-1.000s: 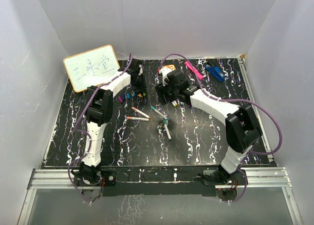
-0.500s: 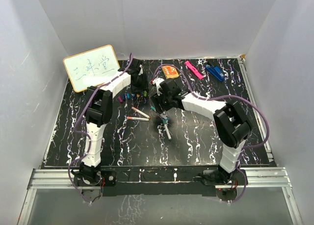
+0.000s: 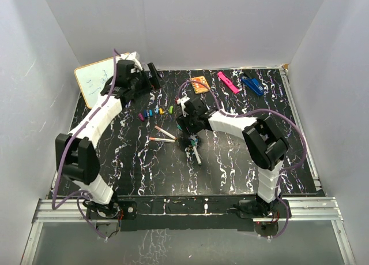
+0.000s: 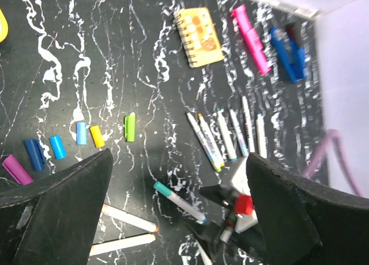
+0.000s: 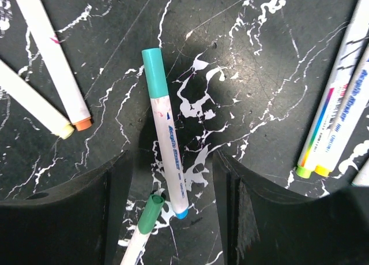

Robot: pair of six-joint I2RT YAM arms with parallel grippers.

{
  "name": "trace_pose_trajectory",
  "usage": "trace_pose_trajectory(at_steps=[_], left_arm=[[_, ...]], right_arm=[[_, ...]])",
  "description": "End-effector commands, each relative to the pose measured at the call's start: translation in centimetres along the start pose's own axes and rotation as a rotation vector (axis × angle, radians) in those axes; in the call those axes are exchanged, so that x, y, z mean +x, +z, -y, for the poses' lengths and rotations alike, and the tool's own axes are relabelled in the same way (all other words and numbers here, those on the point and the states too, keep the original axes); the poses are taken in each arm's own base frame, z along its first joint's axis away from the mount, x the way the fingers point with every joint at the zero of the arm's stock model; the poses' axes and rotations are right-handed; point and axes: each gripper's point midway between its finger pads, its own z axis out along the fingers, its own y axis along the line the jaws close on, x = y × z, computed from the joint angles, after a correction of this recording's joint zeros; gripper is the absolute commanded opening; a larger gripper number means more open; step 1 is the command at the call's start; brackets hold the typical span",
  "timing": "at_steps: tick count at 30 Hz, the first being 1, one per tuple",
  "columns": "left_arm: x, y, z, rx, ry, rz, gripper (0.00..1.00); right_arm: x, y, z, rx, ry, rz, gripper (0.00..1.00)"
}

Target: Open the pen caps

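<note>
"Acrylic Marker" on pen barrel (image 5: 171, 155)

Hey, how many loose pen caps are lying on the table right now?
6, in one row: magenta cap, dark blue cap, bright blue cap, pale blue cap, yellow cap, green cap. The fingers may hide more.

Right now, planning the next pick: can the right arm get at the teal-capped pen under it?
Probably yes. The right gripper hangs with jaws open either side of the teal-capped pen, nothing lying over it; a green-capped pen lies close by its lower end.
</note>
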Motion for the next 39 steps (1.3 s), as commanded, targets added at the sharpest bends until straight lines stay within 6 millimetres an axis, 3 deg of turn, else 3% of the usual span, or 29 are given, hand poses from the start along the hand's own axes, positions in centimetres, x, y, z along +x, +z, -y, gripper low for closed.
trace_pose_trajectory(at_steps=[1,13,17,24,27,30,35,39], left_arm=[[0.4,-1.6,1.1,0.149,-0.080,0.027,0.98],[1.8,-2.0,0.4,0.153,-0.094,-0.020,0.98],[1.8,-1.9,0.5,0.155,-0.099,-0.027,0.99],[2.2,-1.9,0.6,0.163,-0.098,-0.042,0.98],[2.5,-1.8,1.0,0.192,-0.102,-0.057,0.98],[2.9,-1.6,1.5,0.228,-0.117,-0.075,0.96],[4.4,-0.8,1.2,0.237,-0.204,-0.121,0.92],[6.1,-0.1,2.0,0.286,-0.255,-0.181,0.87]], right_arm=[[-1.7,0.5,-0.2,0.020,-0.005,0.030,0.55],[-0.5,1.9,0.0,0.052,-0.014,-0.033,0.46],[0.5,2.0,0.2,0.066,-0.016,-0.067,0.35],[1.3,1.8,0.9,0.100,-0.018,-0.085,0.05],[0.0,1.5,1.3,0.125,-0.028,-0.051,0.00],[-2.7,0.3,1.7,0.142,-0.033,0.030,0.00],[-8.4,-3.6,1.1,0.127,-0.026,0.232,0.00],[-11.3,-6.1,0.2,0.089,-0.015,0.319,0.00]])
